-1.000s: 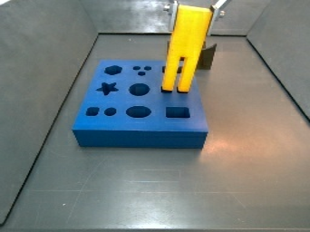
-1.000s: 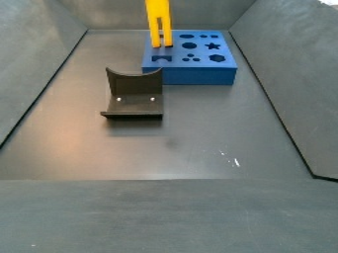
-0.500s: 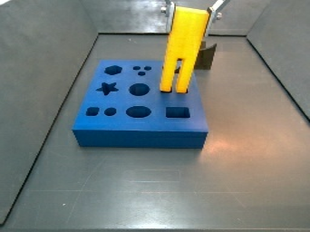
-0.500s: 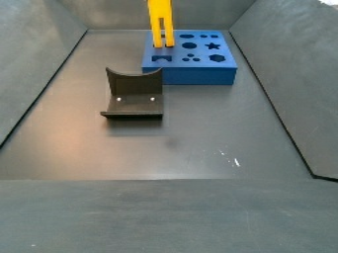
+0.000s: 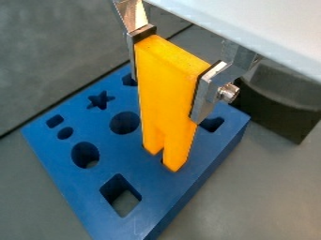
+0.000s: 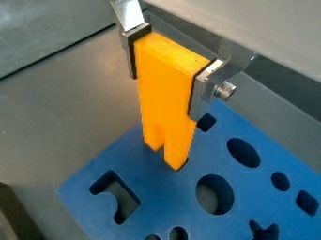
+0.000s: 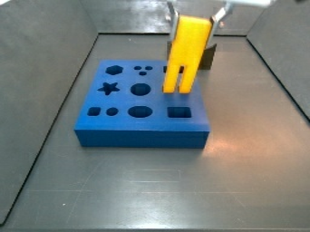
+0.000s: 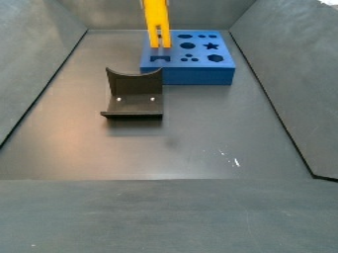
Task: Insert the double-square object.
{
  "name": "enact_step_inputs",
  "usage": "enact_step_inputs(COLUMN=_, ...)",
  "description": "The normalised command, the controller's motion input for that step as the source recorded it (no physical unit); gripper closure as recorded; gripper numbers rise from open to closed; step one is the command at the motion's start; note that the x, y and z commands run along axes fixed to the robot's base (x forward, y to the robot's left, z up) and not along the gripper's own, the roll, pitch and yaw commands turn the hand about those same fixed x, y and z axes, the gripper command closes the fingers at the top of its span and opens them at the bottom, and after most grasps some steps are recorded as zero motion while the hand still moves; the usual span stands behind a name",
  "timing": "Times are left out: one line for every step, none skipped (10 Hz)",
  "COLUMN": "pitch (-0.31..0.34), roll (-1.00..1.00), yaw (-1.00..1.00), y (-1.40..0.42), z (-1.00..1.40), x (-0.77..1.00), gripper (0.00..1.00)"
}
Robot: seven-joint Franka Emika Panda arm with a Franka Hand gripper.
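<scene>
Yellow plastic fills the middle of both wrist views: the double-square object [image 5: 170,98] hangs upright in my gripper [image 5: 174,61], with the slot end pointing down. I see the jaws closed on its upper part, one silver finger [image 6: 129,28] pressed on each side of it. In a side view the gripper [image 7: 194,11] is at the top edge of the picture, above the far part of the bench [image 7: 255,172]. The lower tips of the yellow piece [image 7: 187,56] are over the flat blue block [image 7: 140,113], close to its surface, but I cannot tell if they touch it. The blue block [image 8: 192,55] lies near the back wall. The dark fixture [image 8: 132,94] stands apart from it, nearer to the middle of the bench.
</scene>
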Motion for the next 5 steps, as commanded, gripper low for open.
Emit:
enact_step_inputs(pitch=0.0, roll=0.04, yaw=-0.02, y=0.0, z=-0.23, x=-0.01, gripper=1.0)
enact_step_inputs(pitch=-0.024, roll=0.08, yaw=-0.04, y=0.0, z=-0.54, x=0.0, gripper=1.0)
enact_step_inputs(pitch=-0.07, roll=0.18, yaw=-0.03, y=0.0, z=-0.89, x=-0.02, gripper=1.0)
enact_step_inputs(pitch=-0.059, roll=0.22, yaw=-0.03, y=0.0, z=-0.93, x=-0.09, gripper=1.0)
enact_step_inputs(pitch=-0.06, roll=0.2, yaw=0.0, y=0.0, z=-0.96, x=-0.13, gripper=1.0)
